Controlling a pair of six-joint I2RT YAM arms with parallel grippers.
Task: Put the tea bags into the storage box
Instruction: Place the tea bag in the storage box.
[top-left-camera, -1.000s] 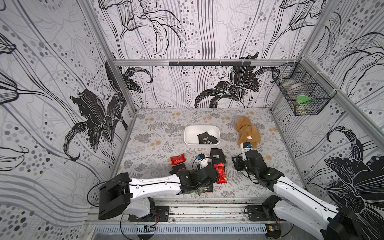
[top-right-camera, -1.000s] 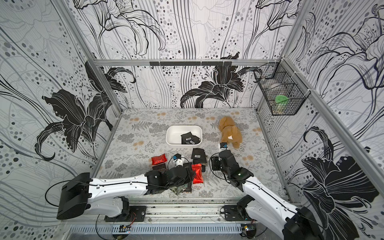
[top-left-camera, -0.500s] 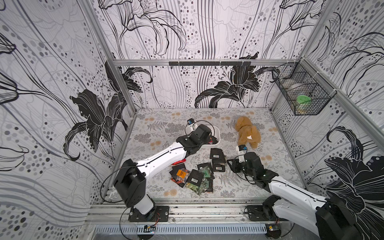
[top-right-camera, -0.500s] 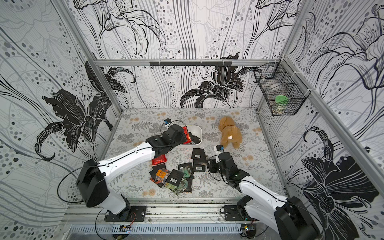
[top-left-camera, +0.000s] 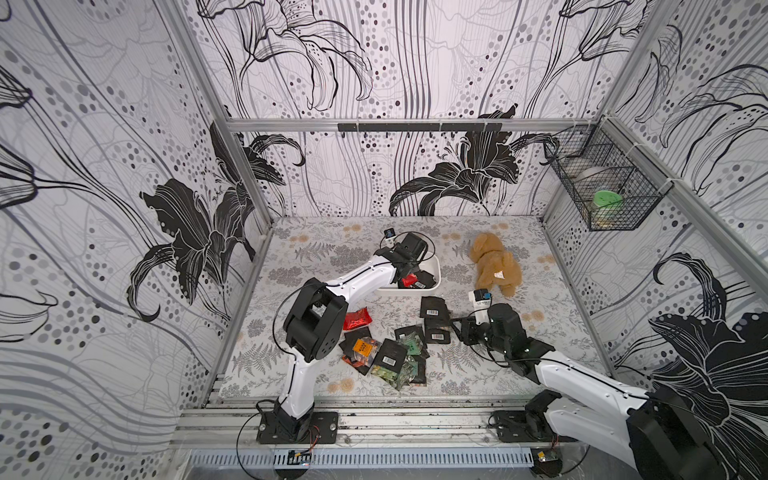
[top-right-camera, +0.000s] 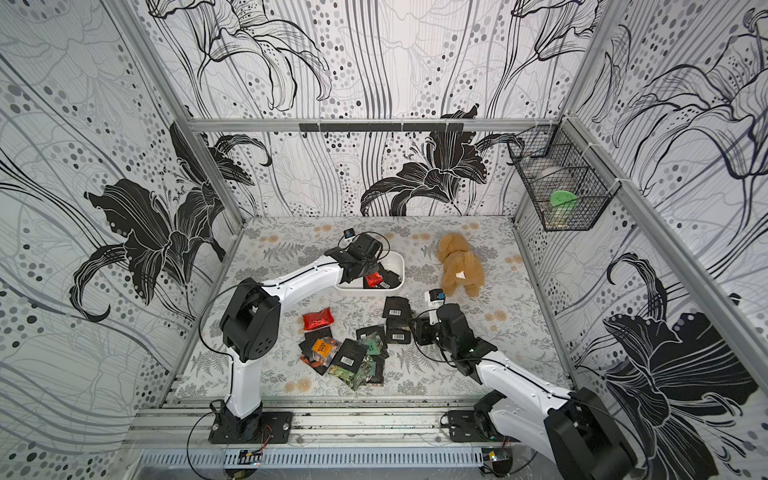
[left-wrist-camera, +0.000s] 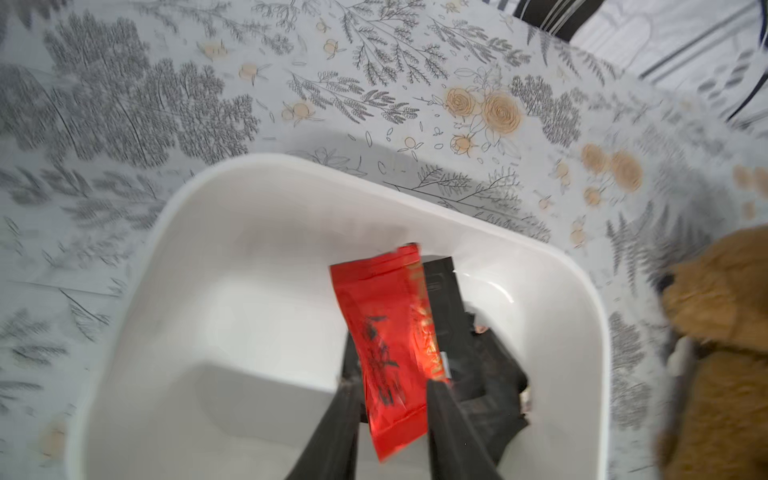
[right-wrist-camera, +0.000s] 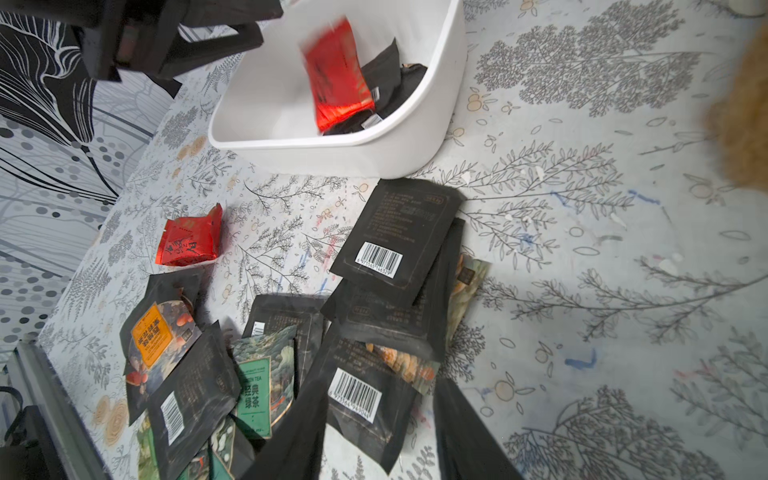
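The white storage box (top-left-camera: 435, 271) (top-right-camera: 400, 266) sits mid-table and holds black tea bags (left-wrist-camera: 478, 374). My left gripper (top-left-camera: 406, 261) (left-wrist-camera: 390, 384) hangs over the box with its jaws apart. A red tea bag (left-wrist-camera: 386, 332) (right-wrist-camera: 336, 79) shows blurred below the jaws, loose inside the box. Several tea bags (top-left-camera: 386, 353) (top-right-camera: 353, 357) lie in a pile at the front, and a red one (top-left-camera: 356, 319) lies apart. My right gripper (top-left-camera: 459, 328) (right-wrist-camera: 382, 436) is open and low, its fingers (right-wrist-camera: 299, 436) either side of a black barcode tea bag (right-wrist-camera: 357, 399).
A tan plush toy (top-left-camera: 494, 266) lies right of the box. A black wire basket (top-left-camera: 602, 195) hangs on the right wall. Patterned walls close in three sides, and a metal rail (top-left-camera: 374, 419) runs along the front edge.
My left arm swung from the front pile up to the box with a red tea bag and opened, letting it drop. My right gripper opened wider and edged towards the black tea bags.
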